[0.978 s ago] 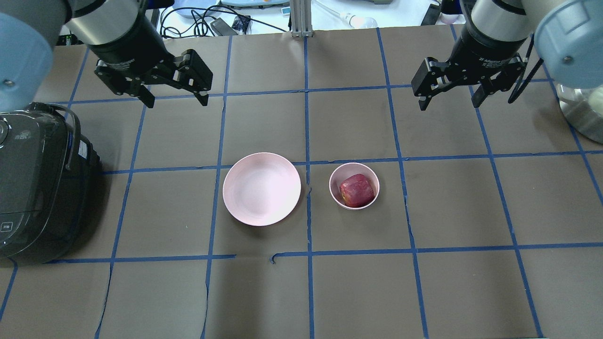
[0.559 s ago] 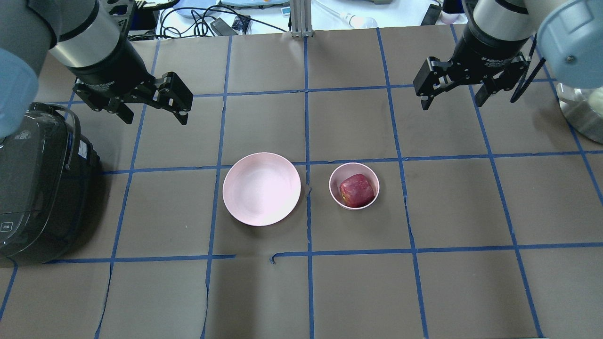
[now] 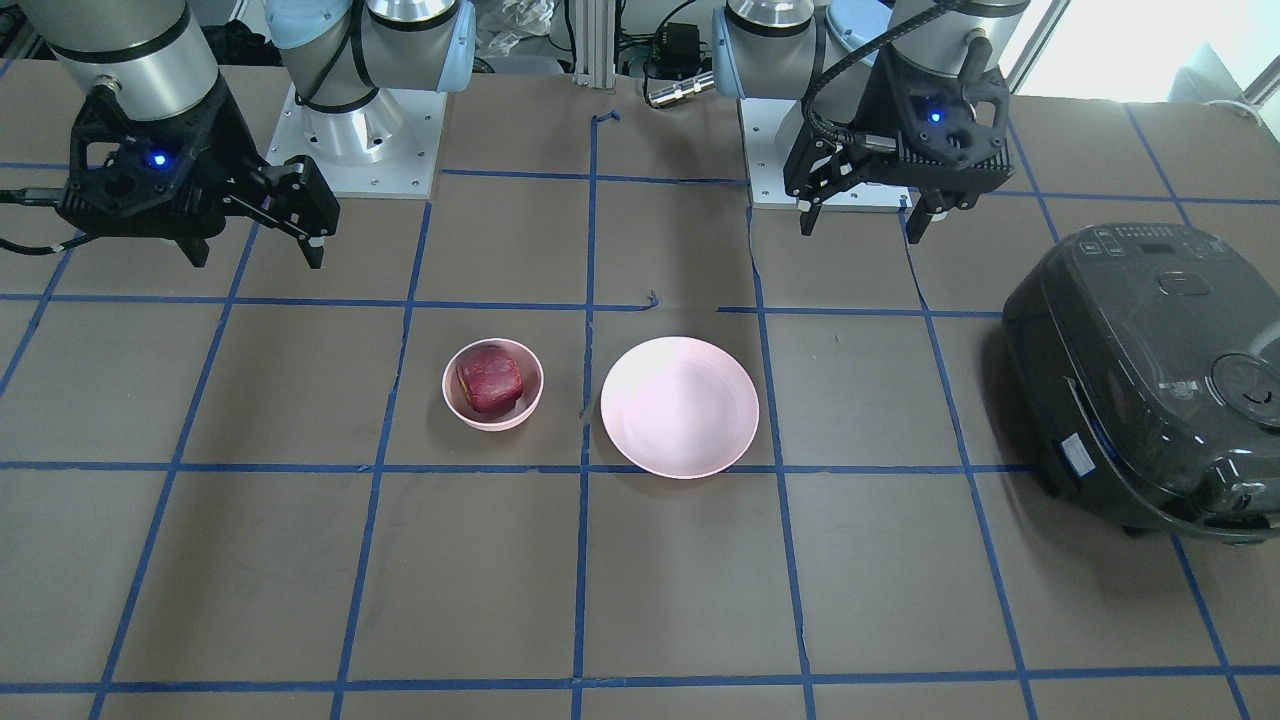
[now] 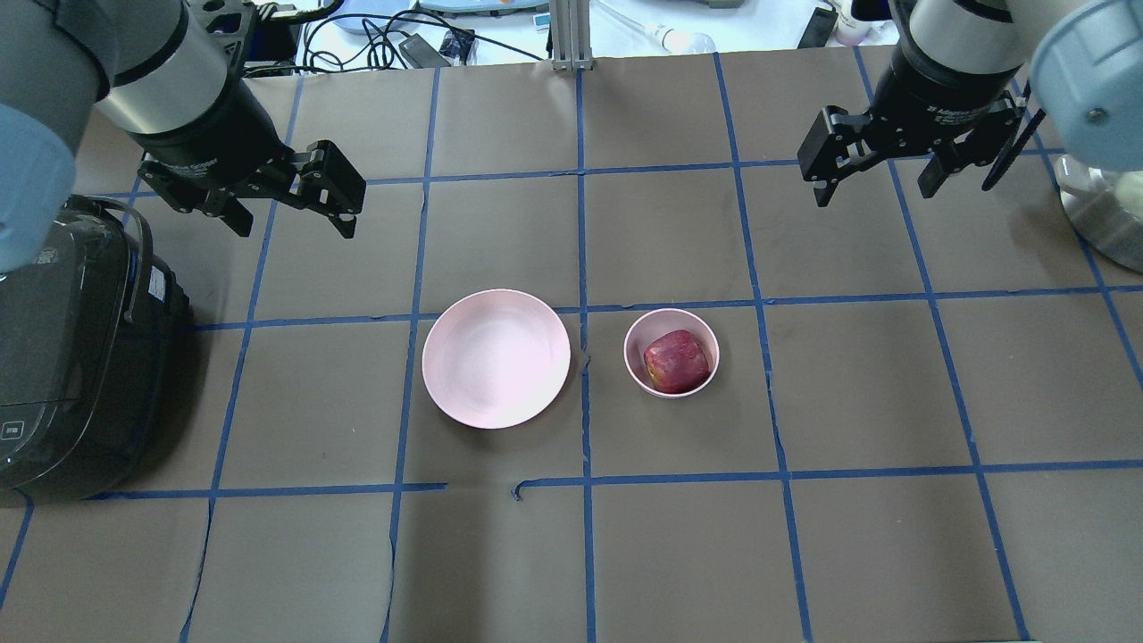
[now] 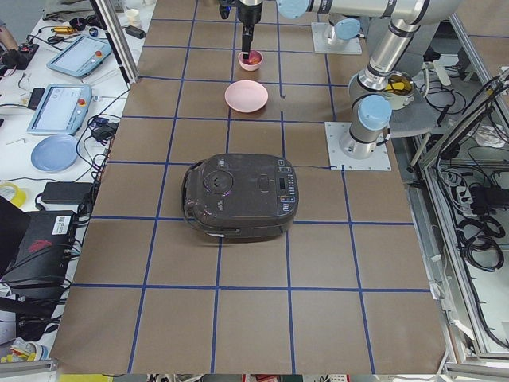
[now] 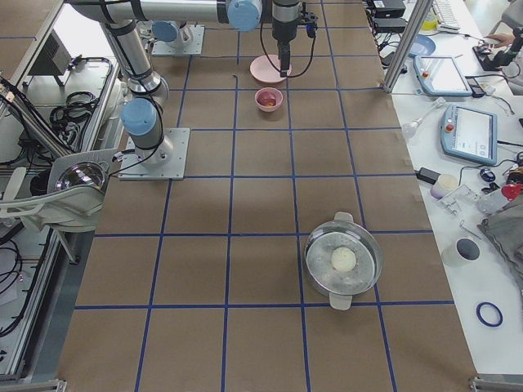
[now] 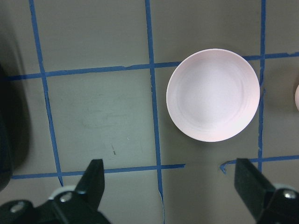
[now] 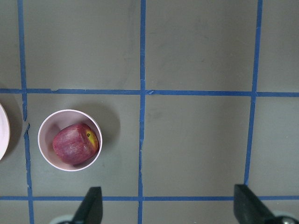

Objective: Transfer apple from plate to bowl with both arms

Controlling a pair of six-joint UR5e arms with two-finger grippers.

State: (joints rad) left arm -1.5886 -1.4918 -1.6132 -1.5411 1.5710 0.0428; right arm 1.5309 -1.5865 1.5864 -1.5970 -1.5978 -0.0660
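Note:
The dark red apple (image 4: 676, 361) lies inside the small salmon-pink bowl (image 4: 629, 353), right of table centre. It also shows in the front view (image 3: 490, 378) and the right wrist view (image 8: 74, 144). The wide pale pink plate (image 4: 496, 357) stands just left of the bowl with nothing on it, and also shows in the left wrist view (image 7: 212, 95). My left gripper (image 4: 293, 223) is open, raised far-left of the plate. My right gripper (image 4: 875, 192) is open, raised far-right of the bowl. Neither touches anything.
A black rice cooker (image 4: 71, 357) sits at the table's left edge, close to my left arm. A metal pot (image 4: 1103, 214) stands at the far right edge. Blue tape lines grid the brown table (image 4: 679, 554).
My left gripper moved left and a little nearer, then stopped. My right gripper drifted slightly right and farther away. Both stayed open. Apple, bowl and plate did not move.

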